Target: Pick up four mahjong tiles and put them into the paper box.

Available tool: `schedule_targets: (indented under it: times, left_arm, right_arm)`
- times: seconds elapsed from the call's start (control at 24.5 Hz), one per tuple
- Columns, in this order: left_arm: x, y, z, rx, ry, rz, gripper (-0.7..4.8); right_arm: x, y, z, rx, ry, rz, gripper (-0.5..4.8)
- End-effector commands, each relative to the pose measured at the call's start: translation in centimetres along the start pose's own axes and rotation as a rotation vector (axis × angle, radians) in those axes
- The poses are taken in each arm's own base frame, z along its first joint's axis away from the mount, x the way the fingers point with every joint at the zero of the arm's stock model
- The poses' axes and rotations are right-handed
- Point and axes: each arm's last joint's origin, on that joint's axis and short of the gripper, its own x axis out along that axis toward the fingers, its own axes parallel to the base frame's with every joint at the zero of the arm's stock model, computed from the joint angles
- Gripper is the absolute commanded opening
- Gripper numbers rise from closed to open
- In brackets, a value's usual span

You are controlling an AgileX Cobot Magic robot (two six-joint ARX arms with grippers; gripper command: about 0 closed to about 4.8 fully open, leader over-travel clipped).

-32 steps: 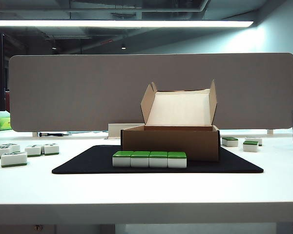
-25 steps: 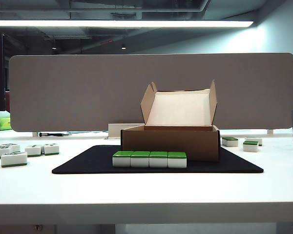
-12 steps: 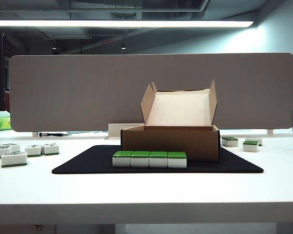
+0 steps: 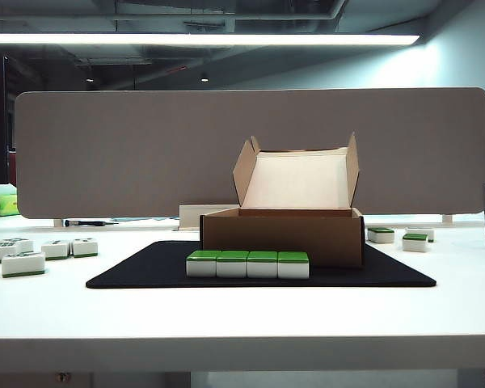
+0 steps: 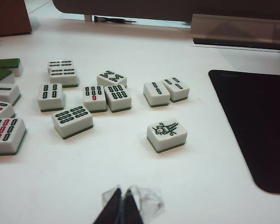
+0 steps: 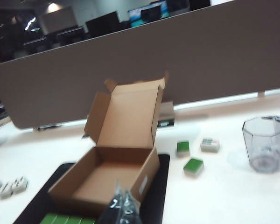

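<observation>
Four green-backed mahjong tiles (image 4: pixel 247 263) stand side by side in a row on a black mat (image 4: pixel 145 271), right in front of the open brown paper box (image 4: pixel 281 237). In the right wrist view the box (image 6: pixel 74 186) shows a bare inside, and the green tiles (image 6: pixel 65 219) lie beside its front wall. My right gripper (image 6: pixel 122 198) hangs shut and holds nothing, above the box's near corner. My left gripper (image 5: pixel 122 193) is shut and empty over bare white table, short of a bird-marked face-up tile (image 5: pixel 166 134). Neither arm shows in the exterior view.
Several face-up white tiles (image 5: pixel 107 93) lie scattered on the left of the table (image 4: pixel 40 252). Loose green-backed tiles (image 6: pixel 193 165) and a clear plastic cup (image 6: pixel 264 144) stand on the right. A grey partition board (image 4: pixel 250 153) closes off the back.
</observation>
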Motion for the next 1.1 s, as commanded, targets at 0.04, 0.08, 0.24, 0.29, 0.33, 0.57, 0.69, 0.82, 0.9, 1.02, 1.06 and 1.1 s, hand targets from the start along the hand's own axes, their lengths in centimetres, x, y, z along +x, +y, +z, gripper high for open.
schedule_targets:
  times: [0.04, 0.08, 0.24, 0.29, 0.33, 0.57, 0.69, 0.82, 0.9, 1.02, 1.06, 1.1]
  left_arm:
    - [0.0, 0.0, -0.1, -0.002, 0.014, -0.003, -0.06]
    - [0.0, 0.0, -0.1, -0.002, 0.014, -0.003, -0.06]
    - [0.0, 0.0, -0.1, -0.002, 0.014, -0.003, -0.06]
    - [0.0, 0.0, -0.1, -0.002, 0.015, -0.003, -0.06]
    - [0.0, 0.0, -0.1, -0.002, 0.014, -0.003, -0.06]
    - [0.0, 0.0, -0.1, -0.002, 0.014, -0.003, -0.06]
    - [0.0, 0.0, -0.1, -0.002, 0.015, -0.003, -0.06]
    - [0.0, 0.0, -0.1, -0.002, 0.014, -0.004, -0.06]
    - [0.0, 0.0, -0.1, -0.022, 0.013, -0.014, -0.05]
    - [-0.1, -0.3, 0.1, -0.1, 0.011, -0.086, -0.06]
    - [-0.2, -0.3, 0.5, -0.116, 0.004, -0.115, -0.06]
    - [-0.3, -0.4, 0.8, -0.126, -0.004, -0.139, -0.06]
  right_arm:
    - [-1.8, 0.5, 0.7, 0.013, 0.08, -0.014, -0.01]
    - [-2.2, 0.6, 1.0, 0.015, 0.093, -0.016, -0.01]
    - [-4.3, 1.5, 1.8, 0.03, 0.181, 0.044, -0.01]
    - [-4.7, 1.6, 1.9, 0.035, 0.2, 0.061, -0.01]
    - [-4.9, 1.7, 1.9, 0.04, 0.22, 0.075, -0.01]
    - [-6.5, 2.3, 1.5, 0.09, 0.364, 0.212, -0.01]
    - [-6.6, 2.5, 1.2, 0.116, 0.412, 0.303, -0.01]
    - [-6.7, 2.7, 1.1, 0.128, 0.432, 0.358, -0.01]
    - [-6.7, 2.7, 1.1, 0.127, 0.434, 0.371, -0.01]
    - [-6.7, 2.7, 1.1, 0.127, 0.434, 0.371, -0.01]
    - [-6.7, 2.7, 1.1, 0.128, 0.434, 0.371, -0.01]
    - [-6.7, 2.7, 1.1, 0.128, 0.434, 0.371, -0.01]
